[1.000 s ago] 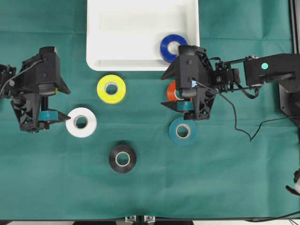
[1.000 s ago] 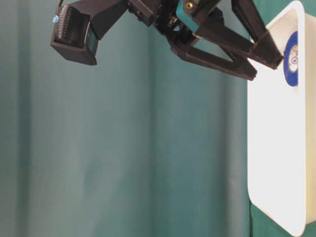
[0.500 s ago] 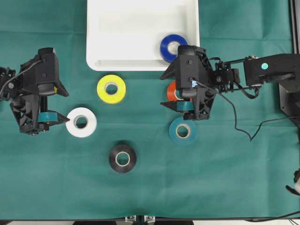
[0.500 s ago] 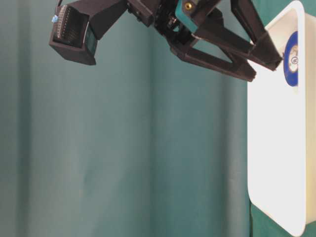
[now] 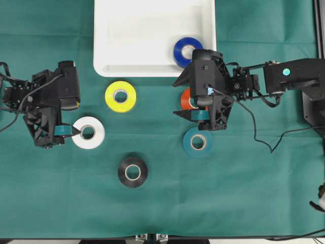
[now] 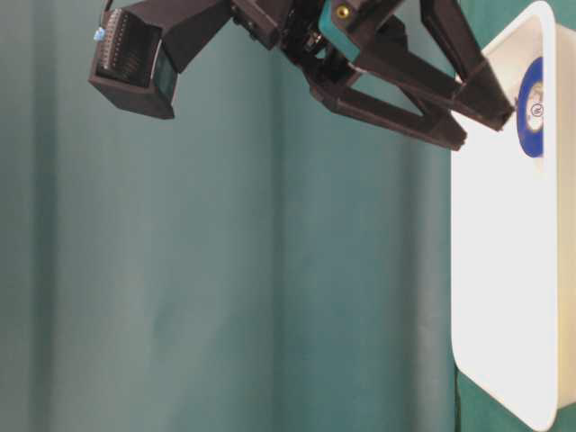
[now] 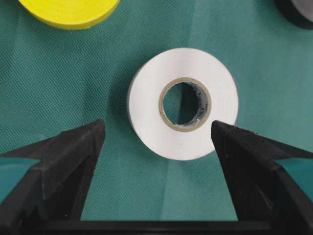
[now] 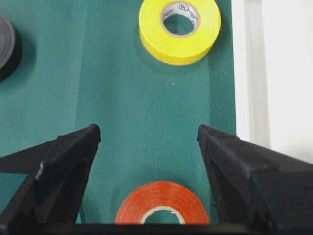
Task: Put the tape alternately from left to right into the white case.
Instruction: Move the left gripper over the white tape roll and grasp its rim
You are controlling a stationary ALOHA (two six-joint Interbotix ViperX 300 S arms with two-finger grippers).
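Tape rolls are spread over the green surface (image 5: 228, 203), with just one of them in the white case (image 5: 147, 35) so far: the blue roll (image 5: 187, 51) lies flat in the case's lower right corner, right up against the rim. The other five are out on the cloth. The yellow roll (image 5: 120, 96) lies just below the case's bottom edge, the white roll (image 5: 88, 132) is down and to the left of it, the black roll (image 5: 133, 172) is lowest of the lot, and the teal roll (image 5: 198, 142) is off to the right. The red-orange roll (image 5: 186, 98) is mostly hidden under the right arm in the overhead view, but the right wrist view shows it flat on the cloth between the two fingers, nothing touching it. The right claw (image 8: 149, 147) has its jaws wide apart and hangs above that roll, holding nothing. The left claw (image 7: 156, 142) is also spread wide, and in its wrist view the white roll lies between and a bit ahead of the fingertips (image 7: 90, 134), with a clear gap of cloth on the left side and the right fingertip just beside the roll's edge; I can't tell if it touches.
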